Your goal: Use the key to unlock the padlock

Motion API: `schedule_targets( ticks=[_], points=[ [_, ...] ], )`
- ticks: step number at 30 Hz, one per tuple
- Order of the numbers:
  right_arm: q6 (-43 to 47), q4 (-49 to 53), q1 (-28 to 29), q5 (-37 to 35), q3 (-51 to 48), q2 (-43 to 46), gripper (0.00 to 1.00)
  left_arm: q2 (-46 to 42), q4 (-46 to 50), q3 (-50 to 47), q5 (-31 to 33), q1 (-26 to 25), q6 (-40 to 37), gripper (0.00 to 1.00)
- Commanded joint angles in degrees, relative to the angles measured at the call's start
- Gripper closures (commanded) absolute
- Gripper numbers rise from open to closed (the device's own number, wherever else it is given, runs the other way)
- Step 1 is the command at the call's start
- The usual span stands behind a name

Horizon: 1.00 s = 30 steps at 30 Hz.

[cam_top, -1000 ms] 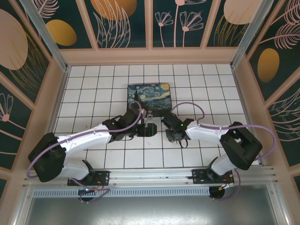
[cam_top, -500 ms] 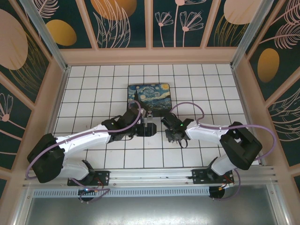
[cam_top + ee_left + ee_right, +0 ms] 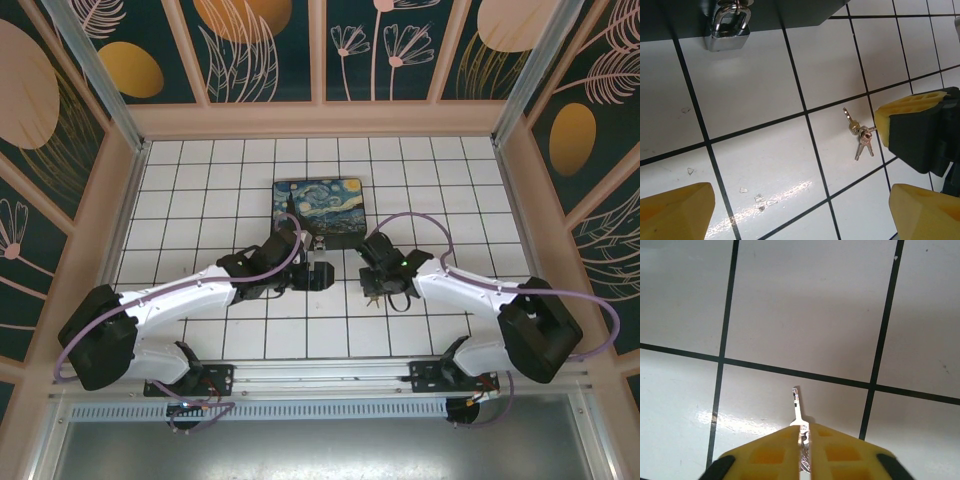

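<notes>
Top view: the right arm had swung outward. The right gripper (image 3: 372, 290) sat mid-worktop, near the painted-lid black box (image 3: 320, 205).

Left wrist view: the left gripper (image 3: 800, 212) stood wide apart, facing the small silver squarish padlock (image 3: 729, 31) on the box's near side.

Right wrist view: the jaws had closed, clamping the thin silvery metal key (image 3: 797, 405). Insertion could follow.

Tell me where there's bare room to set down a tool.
Bare tiles lie left of the box up to the wall, right of it, and behind it along the back wall. Crowded: in front of the box, where the padlock, the left gripper and the right gripper clamping the key meet.
</notes>
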<state>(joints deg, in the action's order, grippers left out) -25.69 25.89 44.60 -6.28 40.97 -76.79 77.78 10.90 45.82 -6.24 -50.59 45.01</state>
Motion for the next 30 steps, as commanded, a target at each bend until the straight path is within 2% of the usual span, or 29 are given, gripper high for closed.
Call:
schedule_targets(
  ticks=[1, 3, 6, 14, 30],
  points=[
    [0.1, 1.8, -0.4, 1.9, -0.8, 0.4, 0.75, 0.9, -0.1, 1.9, -0.9, -0.3, -1.3, 0.1],
    [-0.1, 1.1, -0.4, 1.9, -1.5, -1.3, 0.7, 1.4, -0.3, 2.1, -1.2, -0.3, -1.3, 0.1],
    [-0.3, 0.7, 0.2, 0.4, -1.8, -3.9, 0.67, 1.4, -0.2, 2.3, -1.2, -0.3, -1.5, 0.1],
    [0.3, 0.3, 1.8, -0.9, -1.4, -7.9, 0.66, 0.4, 0.2, 1.0, -0.6, -0.3, -1.1, 0.1],
    [1.3, 1.1, 2.2, -4.7, 0.9, -10.2, 0.66, 0.0, -0.2, 0.4, -0.6, -0.3, -1.1, 0.1]
  ],
)
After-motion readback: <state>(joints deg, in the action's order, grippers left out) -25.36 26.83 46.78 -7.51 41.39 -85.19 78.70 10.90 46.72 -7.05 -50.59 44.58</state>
